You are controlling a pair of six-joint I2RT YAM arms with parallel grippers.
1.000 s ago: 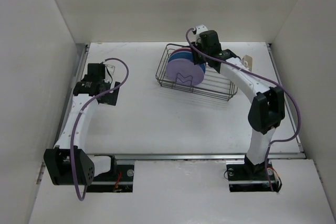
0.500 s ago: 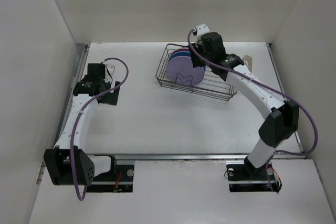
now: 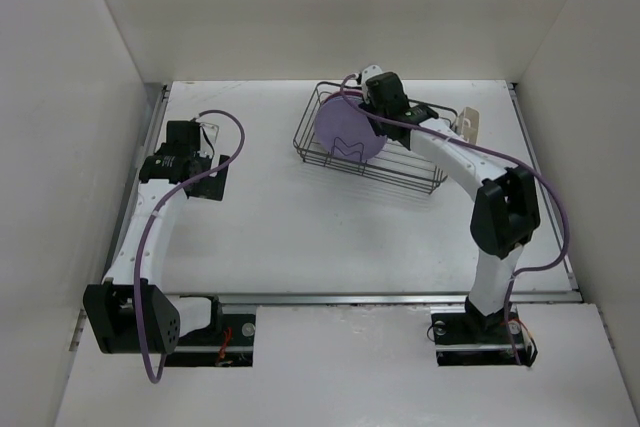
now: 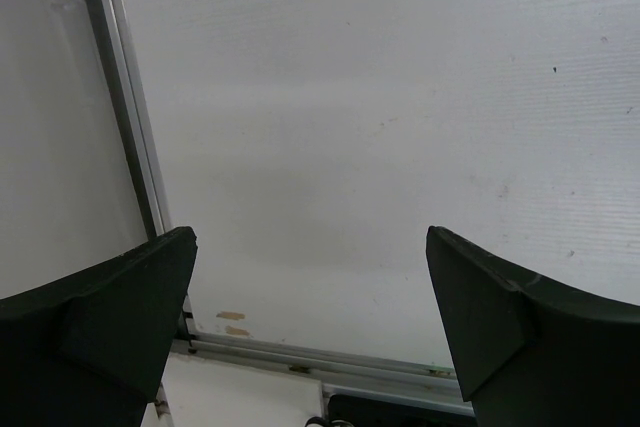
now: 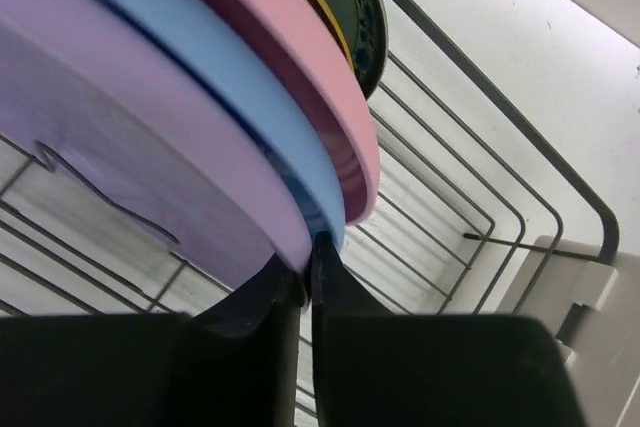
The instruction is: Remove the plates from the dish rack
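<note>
Left gripper point(image 4: 310, 242): jaws spread wide, nothing between them; no change over the last second.
Table point(image 4: 400, 97): bare white surface ahead of the left jaws, with a metal edge rail to their left.
Dish rack point(image 3: 400, 172): dark wire basket well to the right of the left jaws. The right jaws are inside it.
Lavender plate point(image 5: 120, 147): on edge at the front of the stack, up and to the left of the right jaws, its rim running down onto the left finger.
Blue plate point(image 5: 200, 77): directly behind the lavender plate, its edge meeting the right finger's tip.
Pink plate point(image 5: 290, 57): next behind, above the right jaws and clear of them.
Small patterned plate point(image 5: 355, 7): last in the row, farthest from the jaws, with a yellow edge.
Right gripper point(image 5: 307, 262): a second ago it hovered part open over the rack. It has now dropped to the stack's rim and the jaws have drawn in to a thin slit. The lavender plate's rim is pinched between them.
Cream cup point(image 5: 590, 277): clipped to the rack end, right of the right jaws.
Task standing: all four plates are in the rack. The first pick looks begun, on the lavender plate.
</note>
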